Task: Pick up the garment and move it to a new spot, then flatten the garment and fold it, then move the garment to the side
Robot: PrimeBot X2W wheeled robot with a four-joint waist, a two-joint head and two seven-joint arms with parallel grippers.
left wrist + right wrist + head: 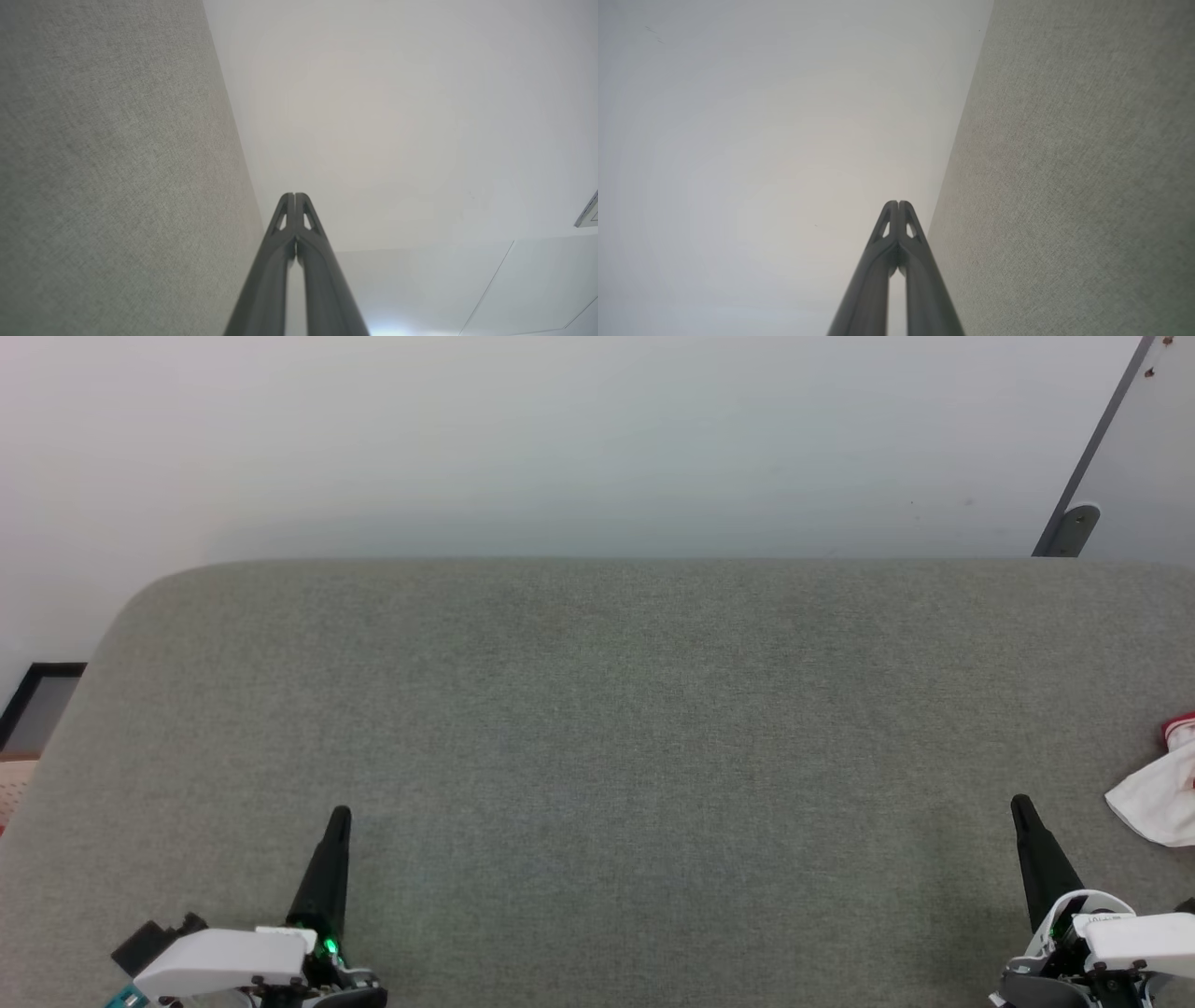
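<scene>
A: Claws, nearest first?
B: Left gripper (340, 816) and right gripper (1021, 802) are both pinched closed, holding nothing, over the grey fabric surface (597, 709).
A: Garment?
B: The garment (1162, 800) lies crumpled near the right gripper, to its right and slightly beyond, not touching. Mostly white shows, with red trim at the picture's edge. White wall (560, 439) behind.
</scene>
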